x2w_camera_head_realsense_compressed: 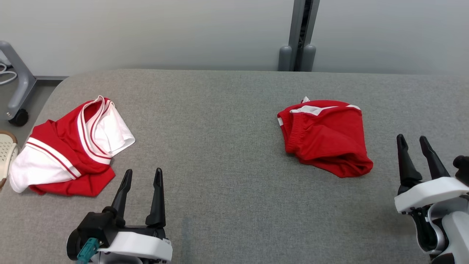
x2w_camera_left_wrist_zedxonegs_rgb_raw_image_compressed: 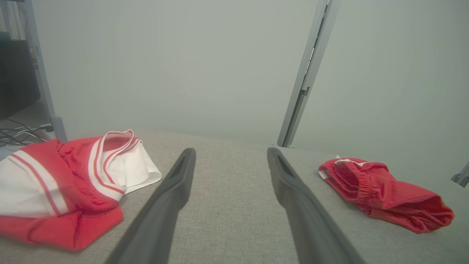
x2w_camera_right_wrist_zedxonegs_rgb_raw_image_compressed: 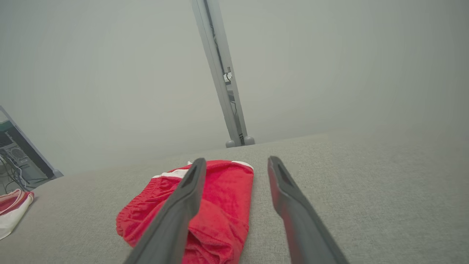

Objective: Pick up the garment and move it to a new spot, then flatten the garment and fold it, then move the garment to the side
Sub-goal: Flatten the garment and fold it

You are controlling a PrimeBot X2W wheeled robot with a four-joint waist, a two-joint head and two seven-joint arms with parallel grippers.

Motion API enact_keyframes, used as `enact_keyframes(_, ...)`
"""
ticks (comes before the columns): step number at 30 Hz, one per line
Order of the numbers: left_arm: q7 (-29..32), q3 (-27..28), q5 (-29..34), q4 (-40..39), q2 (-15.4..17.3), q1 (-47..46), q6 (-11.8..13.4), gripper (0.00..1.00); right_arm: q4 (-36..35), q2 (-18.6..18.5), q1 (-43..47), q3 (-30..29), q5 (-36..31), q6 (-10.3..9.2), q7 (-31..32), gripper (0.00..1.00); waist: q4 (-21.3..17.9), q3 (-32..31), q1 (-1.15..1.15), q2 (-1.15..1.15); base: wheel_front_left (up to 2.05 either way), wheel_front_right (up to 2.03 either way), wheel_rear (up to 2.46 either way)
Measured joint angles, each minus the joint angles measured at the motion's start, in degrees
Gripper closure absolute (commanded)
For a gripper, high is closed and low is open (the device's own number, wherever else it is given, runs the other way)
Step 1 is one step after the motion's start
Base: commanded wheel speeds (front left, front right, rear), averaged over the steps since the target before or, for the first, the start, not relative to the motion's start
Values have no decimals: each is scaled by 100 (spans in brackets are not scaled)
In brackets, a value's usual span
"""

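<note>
On the grey worktop [x2w_camera_head_realsense_compressed: 220, 154] both grippers have their jaws wide open and hold nothing. The left gripper [x2w_camera_head_realsense_compressed: 143, 171] is near the crumpled jersey [x2w_camera_head_realsense_compressed: 69, 154], and the right gripper [x2w_camera_head_realsense_compressed: 412, 137] is near the red shorts [x2w_camera_head_realsense_compressed: 326, 139]. The left wrist view adds floor cables [x2w_camera_left_wrist_zedxonegs_rgb_raw_image_compressed: 18, 134], and the right wrist view a computer case [x2w_camera_right_wrist_zedxonegs_rgb_raw_image_compressed: 13, 152].

A matt grey woven cloth, slightly rough in grain, covers the table [x2w_camera_head_realsense_compressed: 227, 110] in front of a smooth, grey-painted metal post [x2w_camera_head_realsense_compressed: 300, 33]. Right of the post lie red shorts [x2w_camera_head_realsense_compressed: 326, 137] of soft matt knit with a gathered elastic waistband. Left of the post is a red-and-white top [x2w_camera_head_realsense_compressed: 69, 154] of smoother fabric with a faint sheen. The long fingers of the left gripper [x2w_camera_head_realsense_compressed: 143, 171] and right gripper [x2w_camera_head_realsense_compressed: 412, 137] look like dark matt plastic, set in glossy white plastic housings [x2w_camera_head_realsense_compressed: 428, 192].
</note>
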Motion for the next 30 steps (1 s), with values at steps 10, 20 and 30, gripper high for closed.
enact_keyframes(10,0,-142,-1,78,1,-293,-54,0,678,-522,-1175,1213,381,0,203,100,282,545,0,0,0,0,0)
enact_keyframes(20,0,-320,-45,98,1,-486,-66,0,1613,-621,-1684,2365,1239,0,761,100,663,938,0,0,0,0,0)
enact_keyframes(30,0,-336,-63,110,1,-492,-23,0,1672,-671,-1639,3136,2142,0,1073,100,656,944,0,0,0,0,0)
